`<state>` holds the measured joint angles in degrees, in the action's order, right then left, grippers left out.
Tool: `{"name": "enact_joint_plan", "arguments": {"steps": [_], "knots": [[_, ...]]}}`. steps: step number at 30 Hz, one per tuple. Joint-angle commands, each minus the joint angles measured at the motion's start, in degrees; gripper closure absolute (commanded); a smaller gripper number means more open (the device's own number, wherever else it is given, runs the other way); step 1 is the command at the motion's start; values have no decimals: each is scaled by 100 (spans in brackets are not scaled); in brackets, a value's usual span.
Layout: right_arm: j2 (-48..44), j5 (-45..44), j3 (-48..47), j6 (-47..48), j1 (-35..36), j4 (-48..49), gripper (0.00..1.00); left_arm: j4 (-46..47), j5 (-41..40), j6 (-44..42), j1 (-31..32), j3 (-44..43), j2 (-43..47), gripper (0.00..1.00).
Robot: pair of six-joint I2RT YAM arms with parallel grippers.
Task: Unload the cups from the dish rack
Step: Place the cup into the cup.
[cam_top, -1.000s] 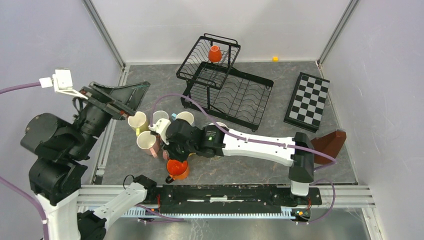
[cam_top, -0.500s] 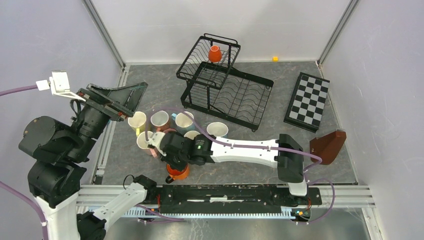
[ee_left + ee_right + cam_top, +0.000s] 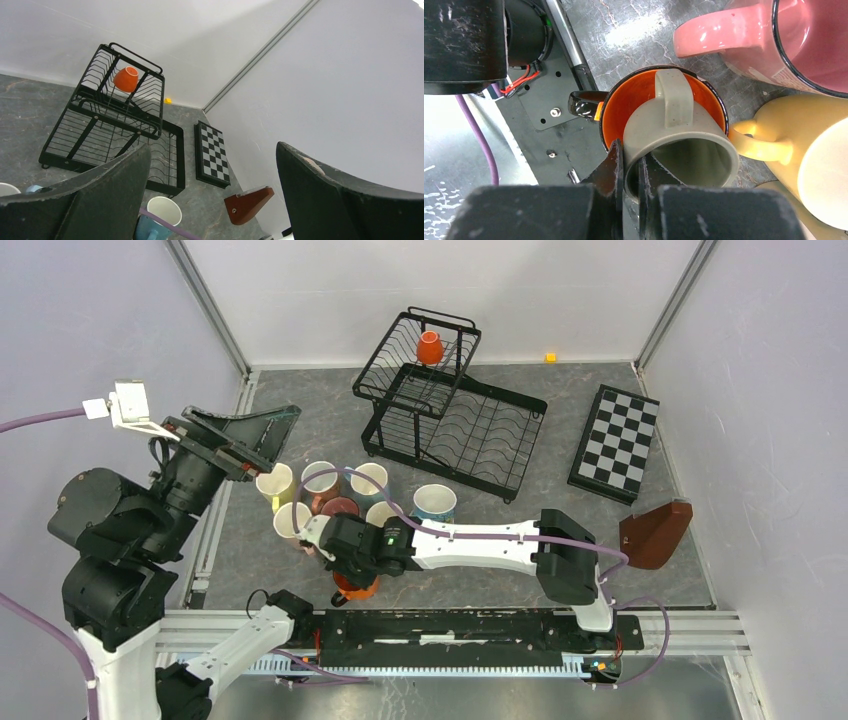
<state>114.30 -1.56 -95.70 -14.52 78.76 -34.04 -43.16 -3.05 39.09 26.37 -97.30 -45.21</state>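
My right gripper pinches the wall of the grey mug — tilted inside the orange mug, pink mug at 1 o'clock; left gripper gapes wide — empty.

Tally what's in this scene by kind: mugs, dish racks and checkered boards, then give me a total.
Mugs: 10, counting the grey mug gripped inside the orange mug
Dish racks: 1
Checkered boards: 1
Total: 12
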Motion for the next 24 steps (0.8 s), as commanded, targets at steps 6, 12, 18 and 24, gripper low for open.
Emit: {"name": "enact_joint_plan", "arguments": {"steps": [6, 12, 18, 24], "knots": [[82, 36, -10, 134, 24, 337, 89, 185, -42, -221, -23, 114, 13, 0], [40, 48, 80, 127, 25, 396, 81, 200, -37, -203, -21, 167, 32, 0], [71, 141, 123, 110, 23, 451, 81, 194, -29, -188, -24, 210, 38, 0], [70, 146, 105, 111, 25, 480, 74, 224, -15, -185, -27, 261, 37, 0]]}}
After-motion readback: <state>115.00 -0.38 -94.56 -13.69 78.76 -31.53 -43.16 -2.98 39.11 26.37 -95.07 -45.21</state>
